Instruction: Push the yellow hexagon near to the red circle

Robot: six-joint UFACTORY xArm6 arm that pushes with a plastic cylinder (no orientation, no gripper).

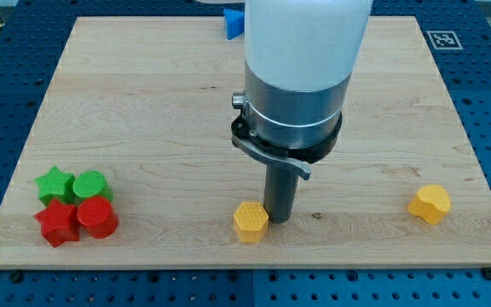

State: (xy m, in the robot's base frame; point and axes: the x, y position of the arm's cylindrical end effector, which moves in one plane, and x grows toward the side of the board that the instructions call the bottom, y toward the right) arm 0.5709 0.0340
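The yellow hexagon point(251, 222) lies near the bottom edge of the wooden board point(143, 111), about at mid-width. My tip point(279, 218) stands right beside it on its right, touching or nearly touching. The red circle point(97, 217) sits far to the view's left near the bottom-left corner, in a tight cluster with other blocks. The arm's wide white and grey body hides the board's middle top.
A red star point(56, 223), a green star point(54, 183) and a green circle point(91, 185) crowd around the red circle. A yellow heart-like block point(430, 204) lies at the bottom right. A blue block point(233, 23) shows partly at the top, behind the arm.
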